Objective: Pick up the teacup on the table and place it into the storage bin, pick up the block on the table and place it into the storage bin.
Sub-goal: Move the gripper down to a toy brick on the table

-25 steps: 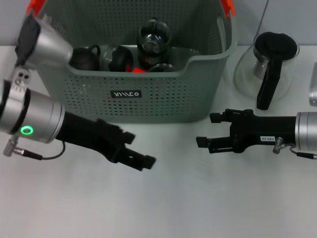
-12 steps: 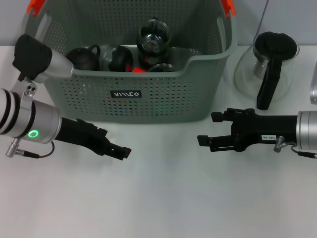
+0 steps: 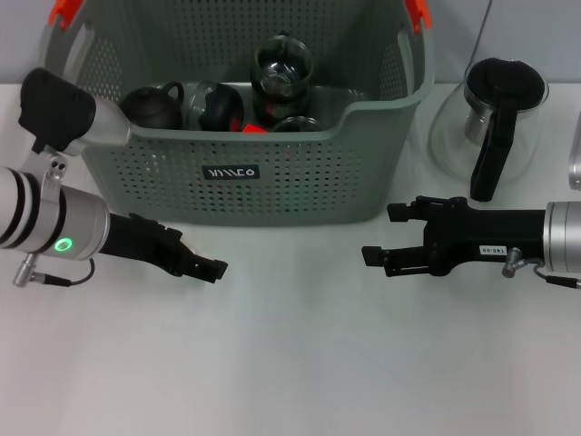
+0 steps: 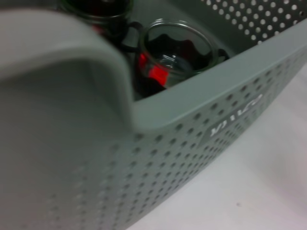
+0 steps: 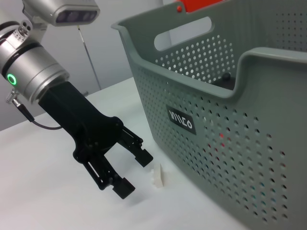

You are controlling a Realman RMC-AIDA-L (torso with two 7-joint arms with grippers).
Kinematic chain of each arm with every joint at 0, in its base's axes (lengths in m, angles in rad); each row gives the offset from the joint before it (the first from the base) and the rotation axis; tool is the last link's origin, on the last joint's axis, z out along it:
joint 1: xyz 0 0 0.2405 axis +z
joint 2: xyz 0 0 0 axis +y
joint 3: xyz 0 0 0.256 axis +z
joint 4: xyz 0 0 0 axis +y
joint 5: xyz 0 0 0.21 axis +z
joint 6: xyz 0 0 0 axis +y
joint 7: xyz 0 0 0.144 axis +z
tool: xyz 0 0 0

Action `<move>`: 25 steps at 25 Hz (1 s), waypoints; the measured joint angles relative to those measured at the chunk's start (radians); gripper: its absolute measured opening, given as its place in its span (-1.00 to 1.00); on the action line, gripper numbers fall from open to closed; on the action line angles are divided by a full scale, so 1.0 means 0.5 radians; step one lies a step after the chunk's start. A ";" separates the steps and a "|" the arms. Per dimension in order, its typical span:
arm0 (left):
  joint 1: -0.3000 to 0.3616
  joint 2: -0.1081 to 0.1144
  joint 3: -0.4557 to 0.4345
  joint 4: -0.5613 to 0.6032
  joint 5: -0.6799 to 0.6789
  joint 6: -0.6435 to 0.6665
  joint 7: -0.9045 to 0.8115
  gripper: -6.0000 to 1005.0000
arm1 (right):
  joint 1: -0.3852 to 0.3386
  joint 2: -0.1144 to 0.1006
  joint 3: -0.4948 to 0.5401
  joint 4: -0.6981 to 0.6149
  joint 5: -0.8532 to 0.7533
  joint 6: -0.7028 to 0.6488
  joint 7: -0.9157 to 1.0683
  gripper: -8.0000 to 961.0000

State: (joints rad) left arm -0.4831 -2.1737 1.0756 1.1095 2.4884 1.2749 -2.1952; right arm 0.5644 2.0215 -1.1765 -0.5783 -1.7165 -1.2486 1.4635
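1. The left gripper [image 3: 211,268] hovers low over the table [image 3: 300,363] at about 7 o'clock from the storage bin [image 3: 245,182]. Its fingers stand apart with nothing between them, as the right wrist view [image 5: 132,170] shows plainly.
2. The right gripper [image 3: 381,256] hangs at about 4 o'clock from the bin, its fingers spread and empty, pointing toward the left one.
3. Inside the bin lie dark teapots [image 3: 154,104], a glass cup [image 3: 281,68] and something red [image 3: 254,129]; the left wrist view shows a glass cup [image 4: 175,48] over a red patch.
4. Only one task item appears binned already; a small white one still lies on the table by the left gripper's fingertips.
5. A glass pitcher [image 3: 495,118] stands at 3 o'clock.
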 joint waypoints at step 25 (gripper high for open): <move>-0.025 0.002 0.052 -0.116 0.054 -0.220 -0.055 0.76 | 0.002 -0.003 0.002 -0.003 -0.015 0.000 0.000 0.97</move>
State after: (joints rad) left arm -0.4955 -2.1728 1.1016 1.0515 2.5152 1.1651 -2.2226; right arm 0.5656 2.0202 -1.1753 -0.5800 -1.7242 -1.2487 1.4634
